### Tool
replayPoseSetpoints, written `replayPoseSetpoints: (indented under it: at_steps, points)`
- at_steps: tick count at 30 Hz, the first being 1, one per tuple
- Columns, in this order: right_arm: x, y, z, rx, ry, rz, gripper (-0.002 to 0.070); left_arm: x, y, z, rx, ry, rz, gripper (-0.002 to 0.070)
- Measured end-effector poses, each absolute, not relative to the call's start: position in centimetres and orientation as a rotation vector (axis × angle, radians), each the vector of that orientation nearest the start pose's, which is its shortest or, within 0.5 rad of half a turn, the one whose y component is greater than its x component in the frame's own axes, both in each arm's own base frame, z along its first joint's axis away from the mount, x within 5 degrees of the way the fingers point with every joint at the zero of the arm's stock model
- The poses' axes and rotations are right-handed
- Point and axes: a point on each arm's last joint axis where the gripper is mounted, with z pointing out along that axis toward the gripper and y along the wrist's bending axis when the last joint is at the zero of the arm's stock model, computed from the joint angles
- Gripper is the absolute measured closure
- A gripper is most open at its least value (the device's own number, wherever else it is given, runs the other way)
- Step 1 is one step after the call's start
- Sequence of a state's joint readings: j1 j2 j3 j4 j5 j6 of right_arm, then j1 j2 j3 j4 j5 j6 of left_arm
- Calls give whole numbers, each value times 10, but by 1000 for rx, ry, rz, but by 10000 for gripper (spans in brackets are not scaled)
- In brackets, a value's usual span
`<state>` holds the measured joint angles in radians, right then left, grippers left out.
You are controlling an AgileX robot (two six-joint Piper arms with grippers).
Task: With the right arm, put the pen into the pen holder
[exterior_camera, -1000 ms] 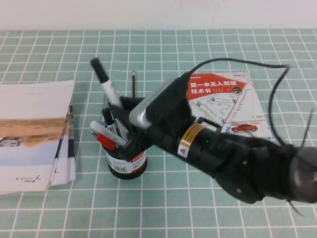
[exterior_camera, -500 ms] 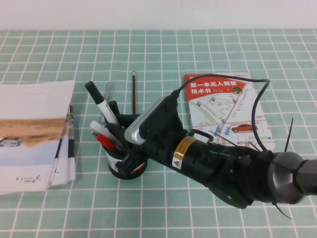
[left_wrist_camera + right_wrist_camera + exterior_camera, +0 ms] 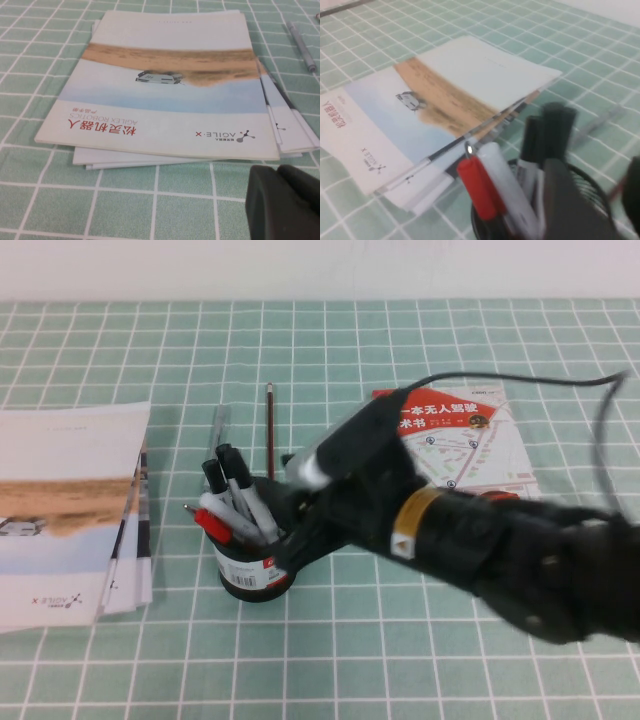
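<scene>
The pen holder (image 3: 256, 574), a black mesh cup with a red-and-white label, stands left of the table's middle. The pen (image 3: 240, 490), white with a black cap, stands in it beside a second black-capped marker (image 3: 213, 478) and a white-and-red marker (image 3: 222, 523). My right gripper (image 3: 290, 525) is open and empty, right beside the cup's right rim. The right wrist view shows the cup's rim (image 3: 587, 187), the black caps (image 3: 555, 122) and my right gripper (image 3: 600, 200) close above it. My left gripper (image 3: 285, 202) is shut and empty, low over the cloth beside the booklets.
A stack of white booklets (image 3: 70, 500) lies at the left, also in the left wrist view (image 3: 170, 85). A red-and-white booklet (image 3: 460, 435) lies right of middle. A dark-red pencil (image 3: 269, 420) and a grey pen (image 3: 218, 428) lie behind the cup.
The pen has gone from tilted high in my right gripper down into the cup. The gripper has let it go and the arm has moved slightly to the right.
</scene>
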<state>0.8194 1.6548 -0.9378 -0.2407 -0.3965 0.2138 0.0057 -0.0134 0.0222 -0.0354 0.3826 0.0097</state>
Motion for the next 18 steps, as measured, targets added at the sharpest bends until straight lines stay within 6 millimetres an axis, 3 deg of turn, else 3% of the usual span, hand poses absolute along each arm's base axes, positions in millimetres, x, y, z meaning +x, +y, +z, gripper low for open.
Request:
replayPoseSetpoints:
  at_steps: [4,7,10,18]
  points:
    - [227,247,284,-803,1780,579,594,52,-1,172,-18,1875,-24,679]
    - [213,226,304,-799,1846,515,664,52,-1,172,-18,1875,-24,679]
    - [199,206,317,-792,1912,459,685,52,-1,172,-18,1875,-24,679]
    - [160,163,306,-731,2086,465,694,52,-1,172,-18,1875,-24,679]
